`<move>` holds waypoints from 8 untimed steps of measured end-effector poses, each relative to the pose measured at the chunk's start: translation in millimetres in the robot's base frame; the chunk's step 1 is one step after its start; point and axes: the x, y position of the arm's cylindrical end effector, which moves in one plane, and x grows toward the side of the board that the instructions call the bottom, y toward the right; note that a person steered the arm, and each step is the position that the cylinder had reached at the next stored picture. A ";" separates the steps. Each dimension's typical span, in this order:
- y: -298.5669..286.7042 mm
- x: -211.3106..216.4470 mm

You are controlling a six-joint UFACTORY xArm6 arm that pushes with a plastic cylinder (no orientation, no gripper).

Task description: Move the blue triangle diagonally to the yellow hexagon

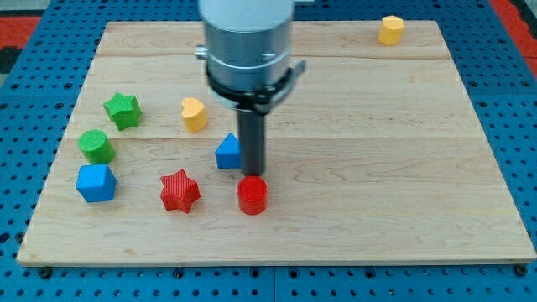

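Note:
The blue triangle (227, 153) lies left of the board's middle. My tip (252, 174) stands right beside it, at its right edge, touching or nearly so. The yellow hexagon (390, 29) sits far off at the view's top right, near the board's top edge. The rod hangs from the arm's grey cylinder (247, 42) at the view's top.
A red cylinder (252, 195) stands just below my tip. A red star (179, 190), a blue cube (95, 182), a green cylinder (96, 146), a green star (122, 110) and a yellow heart (194, 114) lie on the left half of the wooden board (377, 168).

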 end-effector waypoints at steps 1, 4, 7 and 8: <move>-6.5 -44.8; 14.7 -26.4; 0.1 0.0; -83.5 -22.3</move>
